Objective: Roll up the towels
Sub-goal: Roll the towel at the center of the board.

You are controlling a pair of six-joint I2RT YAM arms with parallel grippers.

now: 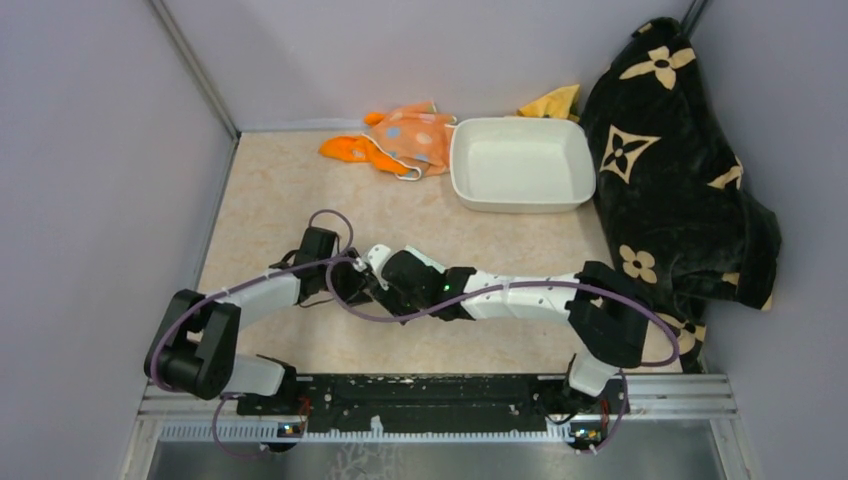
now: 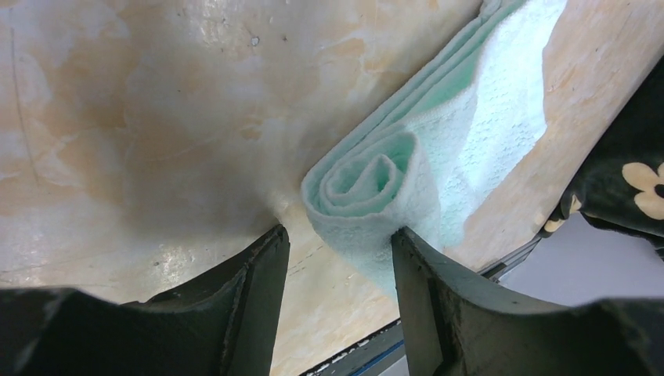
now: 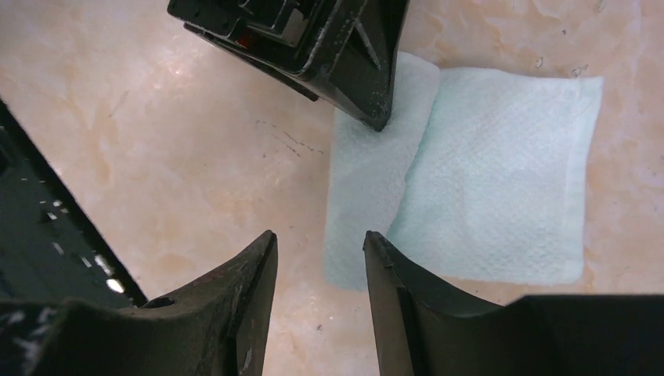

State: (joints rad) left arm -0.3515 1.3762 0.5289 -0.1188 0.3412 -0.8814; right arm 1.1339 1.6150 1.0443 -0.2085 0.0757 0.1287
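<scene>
Top external view shows the two arms bolted at the near edge of the table (image 1: 270,190). Both arms bend in toward each other and meet over the near middle of the table. They hide what lies under them.

The left wrist view shows what is there. The mint green towel (image 2: 376,184) lies on the table, and one end of it is curled up into a small roll. The left gripper (image 2: 337,235) is spread apart, and the roll sits between its two fingers. One finger touches the roll. The other finger stands a little apart from it, so the towel is not pinched.

In the right wrist view, the rest of this towel lies flat, with the rolled strip along one side. A black finger of the left gripper comes down on that strip. The right gripper (image 3: 319,239) is spread apart too, with nothing between its fingers. It hangs at the edge of the towel.

Farther back, the orange towel (image 1: 345,148) and the striped towel with dots (image 1: 415,135) lie bunched together, touching, at the far edge. Just to their right is a white dish (image 1: 522,122). A yellow cloth (image 1: 555,100) peeks out behind the dish. A black blanket (image 1: 680,180) with tan flowers is heaped along the right wall.
</scene>
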